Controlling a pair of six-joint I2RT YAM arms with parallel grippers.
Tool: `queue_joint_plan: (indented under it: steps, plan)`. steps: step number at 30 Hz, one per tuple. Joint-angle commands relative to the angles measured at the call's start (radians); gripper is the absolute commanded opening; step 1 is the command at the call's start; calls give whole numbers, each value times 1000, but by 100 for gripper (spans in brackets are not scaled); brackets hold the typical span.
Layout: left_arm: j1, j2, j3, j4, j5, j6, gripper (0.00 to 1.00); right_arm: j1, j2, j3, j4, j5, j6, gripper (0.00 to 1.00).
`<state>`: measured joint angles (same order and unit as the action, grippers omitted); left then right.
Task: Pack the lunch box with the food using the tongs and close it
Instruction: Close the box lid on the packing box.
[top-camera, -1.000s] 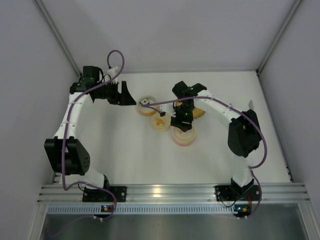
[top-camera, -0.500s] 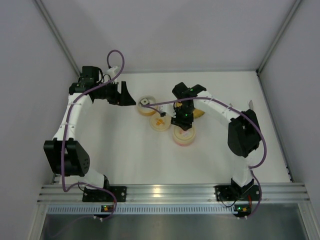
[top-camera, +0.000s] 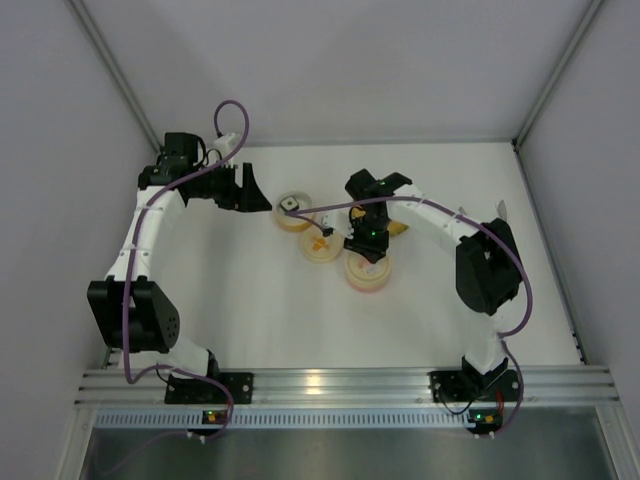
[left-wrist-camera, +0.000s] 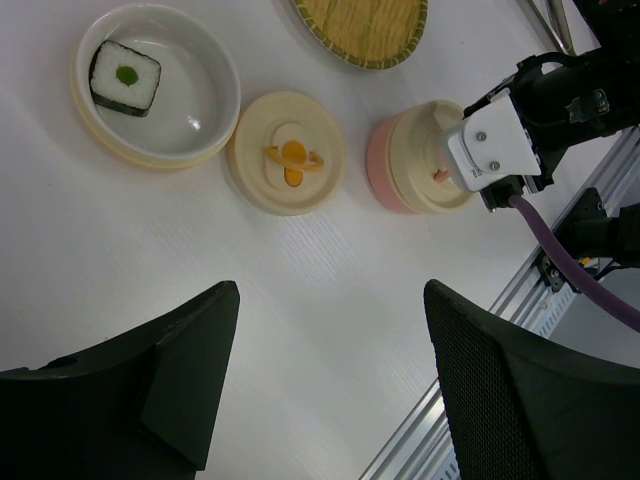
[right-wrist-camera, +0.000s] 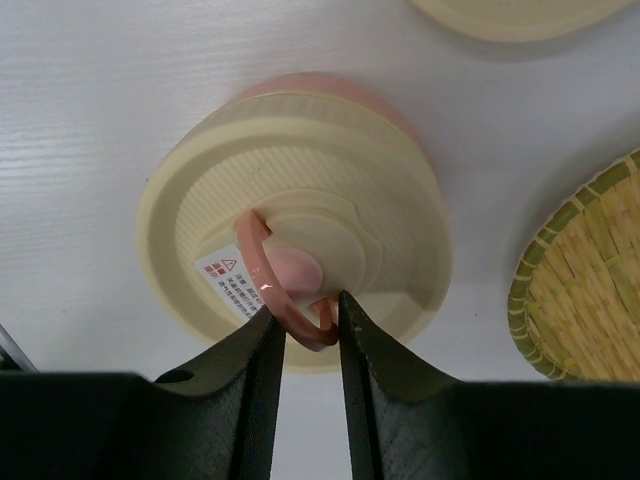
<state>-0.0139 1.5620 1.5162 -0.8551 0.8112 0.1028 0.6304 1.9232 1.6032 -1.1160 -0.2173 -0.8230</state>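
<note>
A pink lunch box with a ribbed cream lid stands mid-table. My right gripper is above it, shut on the lid's raised pink ring handle, and hides part of the lid from above. One piece of food, a white-and-dark cube, lies in a cream bowl. My left gripper hovers open and empty left of that bowl. The slim grey tongs lie near the right wall.
A second cream lid with a flat orange handle lies between the bowl and the lunch box. A woven plate sits just behind the lunch box. The aluminium rail runs along the near table edge.
My right gripper's jaws have narrowed onto the pink ring handle, and the wrist has settled slightly toward the lid. The left arm has not moved.
</note>
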Motion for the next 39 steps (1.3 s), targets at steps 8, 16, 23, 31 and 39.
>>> queue_joint_plan:
  steps: [8,16,23,31,39]
  plan:
    - [6,-36,-4,41,28,6,80,20,-59,-28,35,-17,76,20]
    - [8,-39,-5,39,23,6,80,20,-62,-15,7,-17,100,5]
    - [6,-39,-8,41,26,5,80,20,-90,-29,-18,-39,163,3]
    - [8,-37,-10,41,29,6,80,20,-84,-48,-47,-112,208,0]
    - [8,-37,-7,36,23,12,80,20,-92,-84,-10,-111,226,22]
